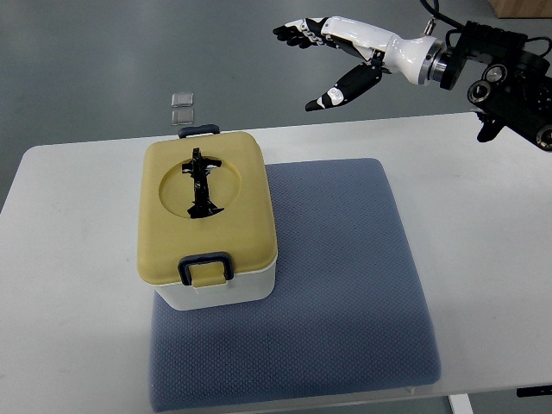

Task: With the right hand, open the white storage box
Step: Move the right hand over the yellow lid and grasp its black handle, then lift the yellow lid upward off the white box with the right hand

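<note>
Yellow-lidded, rounded white storage box (pixel 207 226) sits latched on quilted grey mat (pixel 345 285); right hand (pixel 345 53), fingers (pixel 332 93) spread, hovers at two o'clock.

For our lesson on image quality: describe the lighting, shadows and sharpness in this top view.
Top view: even, soft light; the storage box casts only a faint shadow on the grey mat; the white table is bright but without harsh glare; the right hand, raised beyond the table's far edge, looks sharp, no motion blur.

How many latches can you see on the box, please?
2: one latch at the near end of the yellow lid, one latch at the far end. Others may be hidden on the sides.
</note>
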### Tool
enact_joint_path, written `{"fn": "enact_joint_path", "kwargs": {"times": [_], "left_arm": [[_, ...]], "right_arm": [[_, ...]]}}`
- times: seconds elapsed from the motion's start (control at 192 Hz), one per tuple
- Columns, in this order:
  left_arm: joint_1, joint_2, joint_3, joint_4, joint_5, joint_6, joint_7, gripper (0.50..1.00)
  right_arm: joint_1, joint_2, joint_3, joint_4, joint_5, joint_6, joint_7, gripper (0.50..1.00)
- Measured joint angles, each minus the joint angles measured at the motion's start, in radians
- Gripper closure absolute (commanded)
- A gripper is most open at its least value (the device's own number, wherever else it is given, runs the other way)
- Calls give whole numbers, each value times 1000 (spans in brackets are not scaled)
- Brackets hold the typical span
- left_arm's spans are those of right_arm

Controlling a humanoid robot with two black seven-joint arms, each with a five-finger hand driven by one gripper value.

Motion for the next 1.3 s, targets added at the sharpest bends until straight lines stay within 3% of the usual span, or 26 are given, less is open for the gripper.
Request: {"fn": "enact_joint_path", "kwargs": {"times": [0.229,0.495,0.625,0.86,1.298], "left_arm": [[0,0,0,0,0,0,0,500],[1,0,0,0,0,0,0,500],[1,0,0,0,0,0,0,500],[0,0,0,0,0,0,0,500],[0,0,0,0,0,0,0,500]], "right_arm": [[116,15,-88,90,-269,-15,30,570],[314,105,-310,94,-408,-153,41,570],[391,169,-417,94,-427,-182,45,568],[430,236,-498,94,-464,-197,48,568],[443,296,-639,57,-474,-343,50,570]]}}
